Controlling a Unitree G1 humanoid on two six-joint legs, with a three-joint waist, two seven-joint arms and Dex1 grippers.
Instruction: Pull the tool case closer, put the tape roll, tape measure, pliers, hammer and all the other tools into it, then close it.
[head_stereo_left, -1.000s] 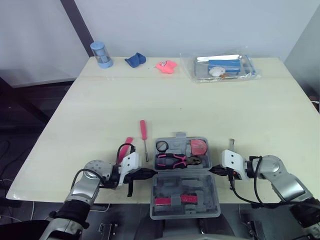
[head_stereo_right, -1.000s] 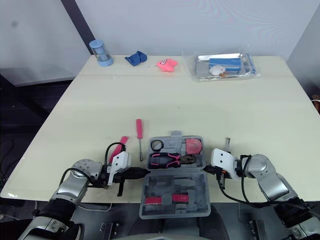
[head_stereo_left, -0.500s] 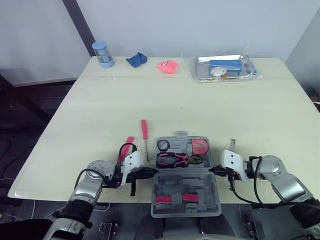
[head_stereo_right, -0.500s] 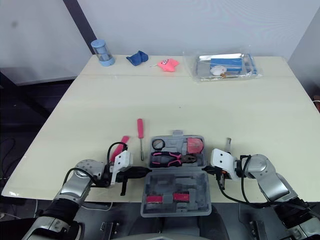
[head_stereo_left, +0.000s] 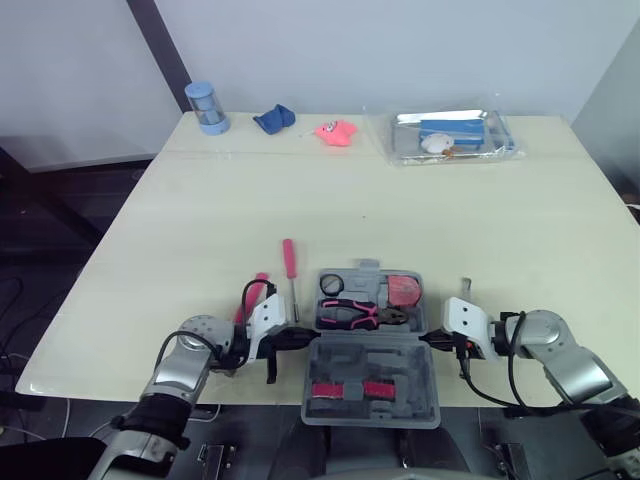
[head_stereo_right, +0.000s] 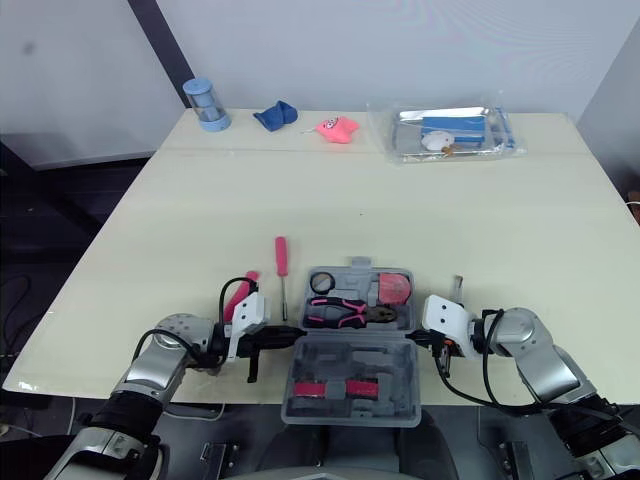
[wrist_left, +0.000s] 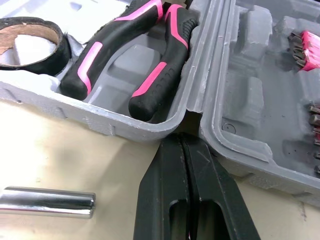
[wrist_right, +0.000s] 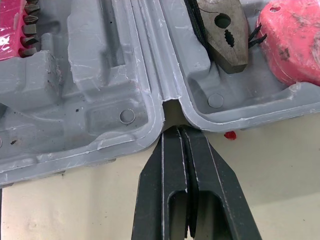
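tool case (head_stereo_left: 368, 372): table (head_stereo_left: 350, 200) front edge | pliers (head_stereo_left: 362, 313), tape roll (head_stereo_left: 331, 283): in case | screwdriver (head_stereo_left: 288, 260): left of case

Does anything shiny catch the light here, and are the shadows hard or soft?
Left eye view: the clear plastic bag at the far side shows white glare; shadows on the table are faint and soft. Left wrist view: the metal shaft carries a bright streak, while the tool case rim shows only a dull sheen.

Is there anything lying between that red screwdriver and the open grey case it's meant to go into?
Nothing visible does. The red screwdriver lies just left of the tool case, with only bare table between them. The left gripper, shut, sits at the case's hinge, nearer the robot than the screwdriver's tip.
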